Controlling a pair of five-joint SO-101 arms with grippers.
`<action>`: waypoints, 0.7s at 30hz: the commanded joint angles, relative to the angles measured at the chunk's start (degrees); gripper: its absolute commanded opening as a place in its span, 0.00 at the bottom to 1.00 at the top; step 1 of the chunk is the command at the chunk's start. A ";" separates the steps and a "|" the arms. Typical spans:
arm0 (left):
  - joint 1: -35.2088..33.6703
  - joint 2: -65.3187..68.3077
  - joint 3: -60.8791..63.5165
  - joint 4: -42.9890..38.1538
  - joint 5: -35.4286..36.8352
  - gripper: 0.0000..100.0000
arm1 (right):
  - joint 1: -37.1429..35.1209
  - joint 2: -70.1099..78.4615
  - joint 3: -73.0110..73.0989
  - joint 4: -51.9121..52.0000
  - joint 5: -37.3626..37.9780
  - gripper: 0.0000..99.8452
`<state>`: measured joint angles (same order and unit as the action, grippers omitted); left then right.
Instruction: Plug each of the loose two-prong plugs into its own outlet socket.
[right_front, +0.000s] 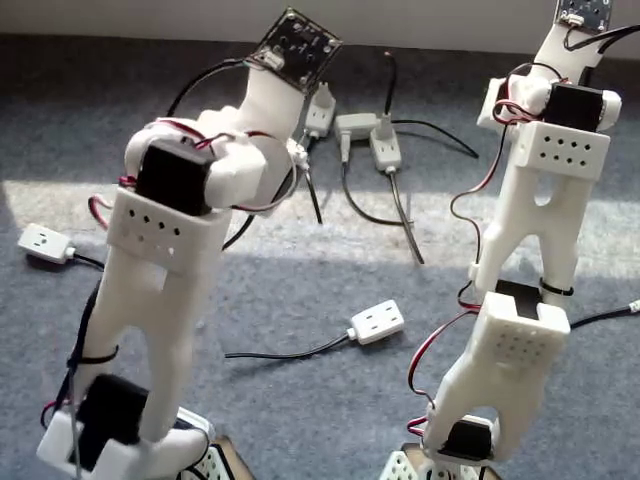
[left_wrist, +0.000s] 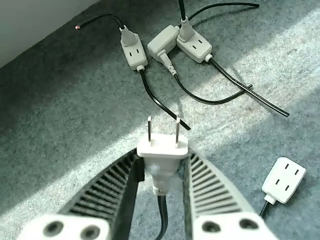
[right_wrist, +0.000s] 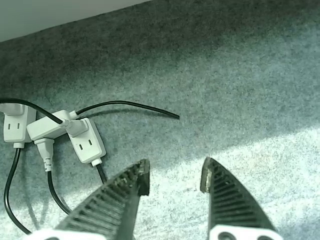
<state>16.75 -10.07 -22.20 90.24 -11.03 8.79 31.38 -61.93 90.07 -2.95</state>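
Note:
My left gripper is shut on a white two-prong plug, its prongs pointing away over the grey carpet. Farther ahead lie a white outlet socket with a plug in it, a second socket also with a plug in it, and a third plugged socket on its side between them. In the high view this cluster lies at the back centre. A loose outlet socket lies mid-floor, and another socket at the left. My right gripper hangs open over bare carpet, holding nothing.
Black cables trail across the carpet from the back sockets. A pale wall runs along the far edge. A sunlit band crosses the carpet between the two arms. The arm bases stand at the near edge.

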 joint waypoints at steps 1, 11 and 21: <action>-1.10 -12.62 25.71 -17.32 -0.44 0.01 | 0.13 -1.01 -0.84 -1.01 0.62 0.18; -0.75 -37.85 77.49 -72.26 0.00 0.01 | 0.13 -1.01 -0.84 -1.01 0.62 0.18; -0.75 -38.81 87.08 -89.67 13.54 0.01 | -1.36 -1.45 -0.84 -0.48 0.18 0.18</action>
<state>16.40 -47.08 62.64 10.77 -4.70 8.79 31.38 -61.93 90.07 -2.95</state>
